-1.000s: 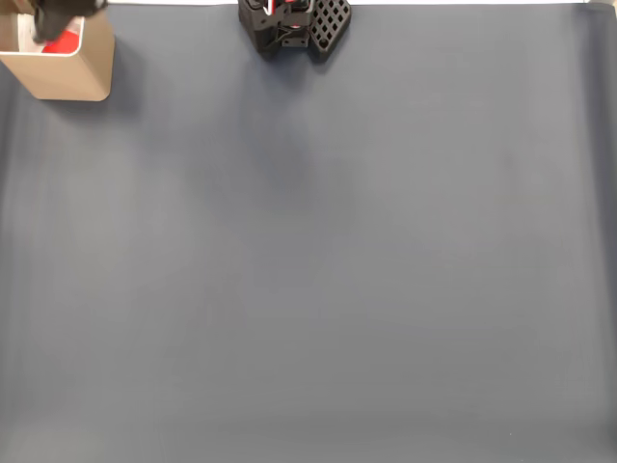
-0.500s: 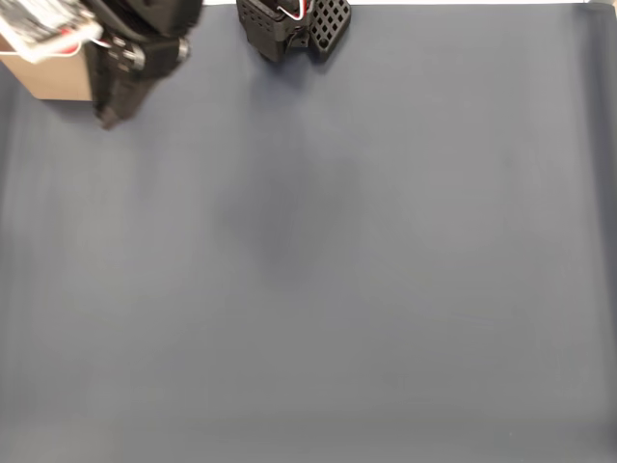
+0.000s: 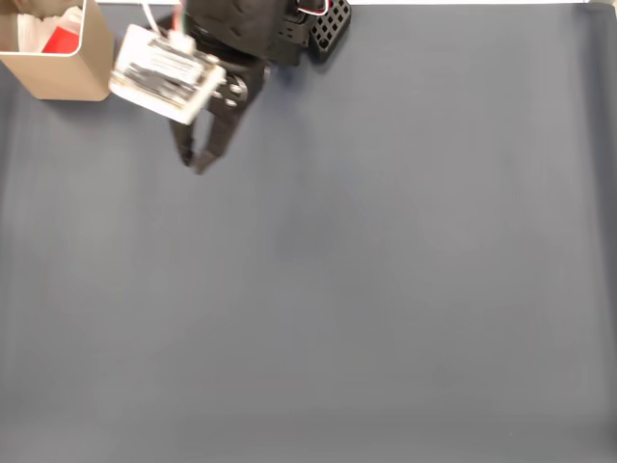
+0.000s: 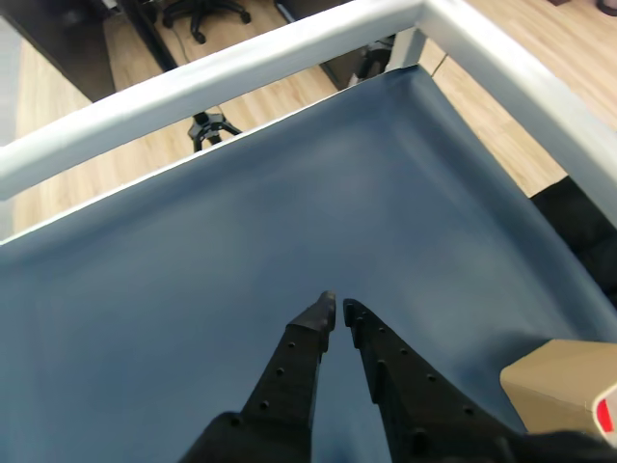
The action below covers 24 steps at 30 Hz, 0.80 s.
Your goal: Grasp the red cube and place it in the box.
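Observation:
The red cube (image 3: 63, 40) lies inside the tan box (image 3: 67, 77) at the top left corner of the fixed view, against its white interior. My gripper (image 3: 197, 160) hangs over the bare mat to the right of the box, apart from it, fingers together and holding nothing. In the wrist view the two black fingertips of the gripper (image 4: 337, 309) almost touch above the blue-grey mat. The box's (image 4: 564, 386) corner shows at the lower right there, with a sliver of the red cube (image 4: 606, 415) at the edge.
A blue-grey mat (image 3: 366, 289) covers the table. The black arm base (image 3: 323, 24) sits at the top middle. In the wrist view a white frame rail (image 4: 241, 68) borders the mat's far edge, with wooden floor beyond.
The gripper has swung right and away from the box, out over the mat. The red cube stays in the box.

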### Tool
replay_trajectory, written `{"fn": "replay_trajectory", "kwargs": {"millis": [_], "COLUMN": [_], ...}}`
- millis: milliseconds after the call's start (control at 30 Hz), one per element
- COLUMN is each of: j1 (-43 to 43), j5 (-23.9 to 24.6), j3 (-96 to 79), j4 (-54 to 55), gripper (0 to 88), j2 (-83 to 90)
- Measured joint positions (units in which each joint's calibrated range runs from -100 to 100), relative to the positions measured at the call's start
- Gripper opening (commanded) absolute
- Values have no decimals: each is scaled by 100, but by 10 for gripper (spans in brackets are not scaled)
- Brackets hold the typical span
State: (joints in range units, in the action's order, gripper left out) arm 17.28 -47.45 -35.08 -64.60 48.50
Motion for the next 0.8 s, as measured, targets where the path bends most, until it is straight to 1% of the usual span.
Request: {"fn": "replay_trajectory", "kwargs": {"millis": [433, 800], "j1": [-1402, -1973], "j5": [-5, 10], "j3": [-1040, -2188], "j4": [56, 509], "gripper": [0, 0], "j2": [808, 1685]}}
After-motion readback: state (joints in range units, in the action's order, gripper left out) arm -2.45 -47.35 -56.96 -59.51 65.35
